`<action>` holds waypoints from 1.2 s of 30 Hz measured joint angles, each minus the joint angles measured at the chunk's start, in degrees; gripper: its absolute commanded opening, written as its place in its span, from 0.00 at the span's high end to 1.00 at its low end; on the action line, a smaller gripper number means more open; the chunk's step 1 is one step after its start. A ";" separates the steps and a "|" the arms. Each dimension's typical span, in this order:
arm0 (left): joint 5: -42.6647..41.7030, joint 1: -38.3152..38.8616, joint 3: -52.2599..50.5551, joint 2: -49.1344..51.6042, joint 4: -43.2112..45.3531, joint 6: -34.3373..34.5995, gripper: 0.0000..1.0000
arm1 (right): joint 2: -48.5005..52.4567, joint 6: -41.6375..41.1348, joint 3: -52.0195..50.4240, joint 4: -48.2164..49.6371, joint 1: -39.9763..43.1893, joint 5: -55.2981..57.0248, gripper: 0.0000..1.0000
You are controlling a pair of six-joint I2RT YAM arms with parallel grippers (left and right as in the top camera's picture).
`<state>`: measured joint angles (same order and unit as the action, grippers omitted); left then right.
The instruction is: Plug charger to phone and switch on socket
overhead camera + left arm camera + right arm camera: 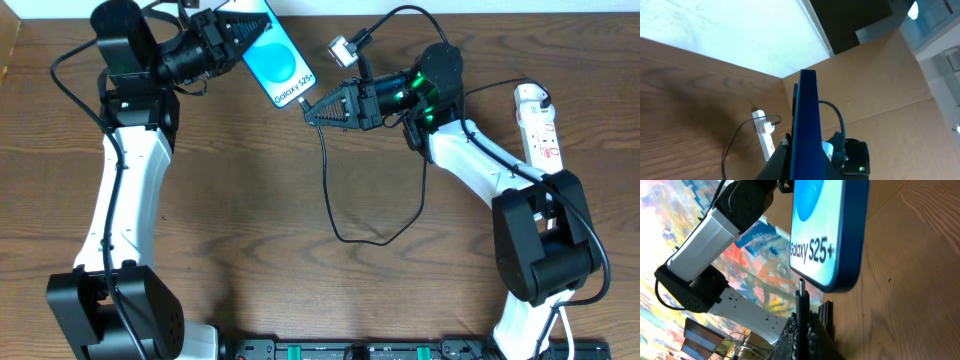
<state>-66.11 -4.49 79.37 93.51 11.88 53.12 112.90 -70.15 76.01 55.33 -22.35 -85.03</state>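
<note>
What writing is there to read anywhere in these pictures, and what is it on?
"Galaxy S25+": on the bright blue screen of the phone, large in the right wrist view and smaller in the overhead view.
Red marks on the white socket: too small to read.
No other text can be made out in any view.

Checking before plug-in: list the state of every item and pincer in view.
phone: screen lit, held up
charger: tip at phone's bottom edge, not fully in
socket: switch position unreadable
left pincer: shut on phone
right pincer: shut on charger
</note>
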 measured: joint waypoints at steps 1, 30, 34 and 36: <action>0.02 0.00 0.02 0.00 -0.59 -0.22 0.92 | 0.00 0.00 0.00 0.02 0.00 0.00 0.99; 3.50 0.22 0.02 0.00 -1.60 2.23 0.92 | 0.00 0.00 0.00 0.09 0.00 0.66 0.99; 3.50 0.22 0.00 0.00 -1.60 3.30 0.92 | 0.00 0.00 0.00 0.09 0.00 0.74 0.99; 3.48 0.22 0.00 0.00 -1.60 3.89 0.92 | 0.00 0.00 0.00 0.09 0.00 0.83 0.99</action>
<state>-62.63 -4.27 79.37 93.51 10.28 57.01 112.90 -70.15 76.01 55.42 -22.35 -84.20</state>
